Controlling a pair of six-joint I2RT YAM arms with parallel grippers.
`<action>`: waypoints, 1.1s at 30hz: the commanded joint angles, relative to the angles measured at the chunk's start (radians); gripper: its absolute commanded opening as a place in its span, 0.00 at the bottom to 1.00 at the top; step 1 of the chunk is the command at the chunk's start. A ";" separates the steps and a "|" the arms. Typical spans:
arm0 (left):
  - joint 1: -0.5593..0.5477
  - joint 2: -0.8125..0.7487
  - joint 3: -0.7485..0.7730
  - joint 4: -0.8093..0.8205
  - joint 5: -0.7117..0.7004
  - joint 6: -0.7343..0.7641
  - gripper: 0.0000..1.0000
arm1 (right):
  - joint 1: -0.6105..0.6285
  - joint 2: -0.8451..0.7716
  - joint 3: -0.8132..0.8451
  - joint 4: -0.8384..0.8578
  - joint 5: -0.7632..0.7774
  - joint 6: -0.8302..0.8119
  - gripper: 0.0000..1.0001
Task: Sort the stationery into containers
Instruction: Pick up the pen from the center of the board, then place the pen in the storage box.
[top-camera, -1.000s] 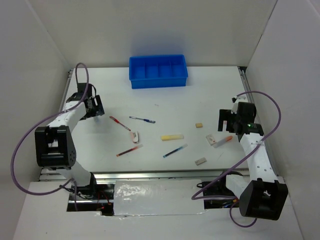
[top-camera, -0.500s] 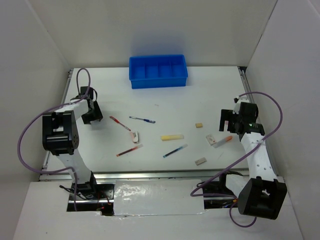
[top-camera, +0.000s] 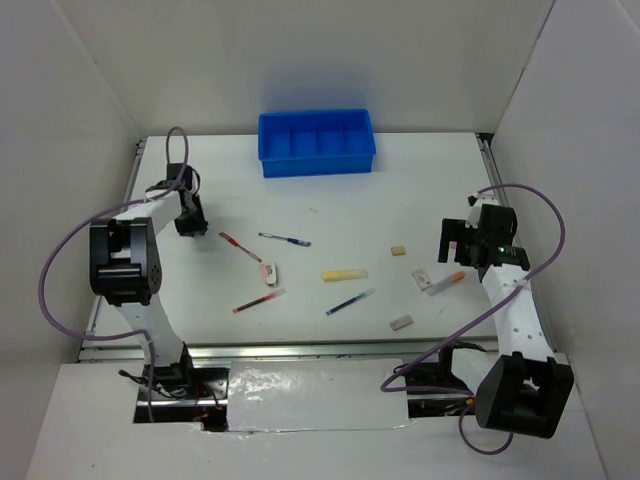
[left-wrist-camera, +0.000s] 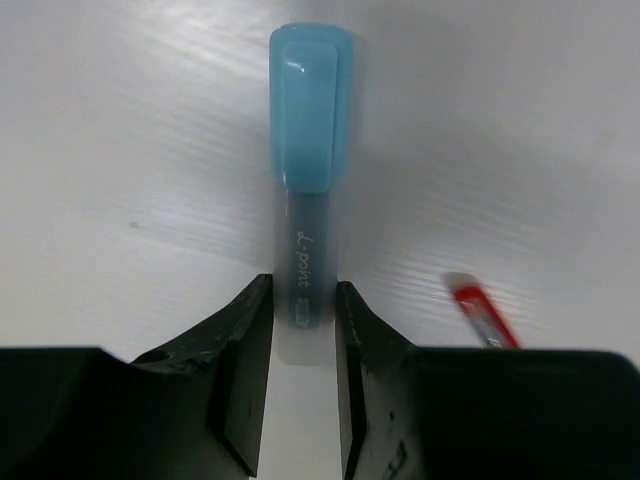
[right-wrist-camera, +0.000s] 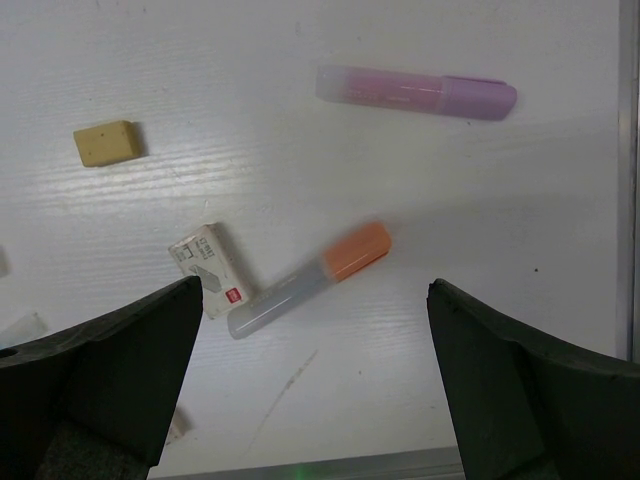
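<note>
A blue-capped marker (left-wrist-camera: 308, 120) lies on the white table, its clear barrel squeezed between the fingers of my left gripper (left-wrist-camera: 304, 300), which is shut on it. Seen from above, that gripper (top-camera: 190, 225) sits at the table's left and hides the marker. A red pen (left-wrist-camera: 480, 312) lies just to its right. My right gripper (right-wrist-camera: 315, 300) stands wide open over an orange-tipped marker (right-wrist-camera: 310, 275) and a white eraser (right-wrist-camera: 210, 268), touching neither. The blue four-compartment tray (top-camera: 318, 163) stands at the back centre.
A purple marker (right-wrist-camera: 415, 92) and a beige eraser (right-wrist-camera: 106, 142) lie beyond the right gripper. Mid-table lie a yellow bar (top-camera: 344, 274), two blue pens (top-camera: 285, 239) (top-camera: 350, 301), a second red pen (top-camera: 259, 300) and two erasers (top-camera: 268, 271) (top-camera: 401, 322). White walls enclose the table.
My left gripper has turned and shifted slightly toward the table's centre, and its jaws have closed in on the blue-capped marker. The right arm has stayed put.
</note>
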 joint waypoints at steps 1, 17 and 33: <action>-0.093 -0.042 0.134 -0.003 0.046 0.067 0.04 | -0.007 0.006 0.007 0.012 -0.004 -0.008 0.99; -0.369 0.384 0.957 0.240 -0.007 0.167 0.00 | -0.026 0.017 0.002 0.018 0.010 -0.007 0.99; -0.371 0.633 1.061 0.446 -0.094 0.229 0.12 | -0.037 0.029 0.005 0.017 0.010 -0.007 0.99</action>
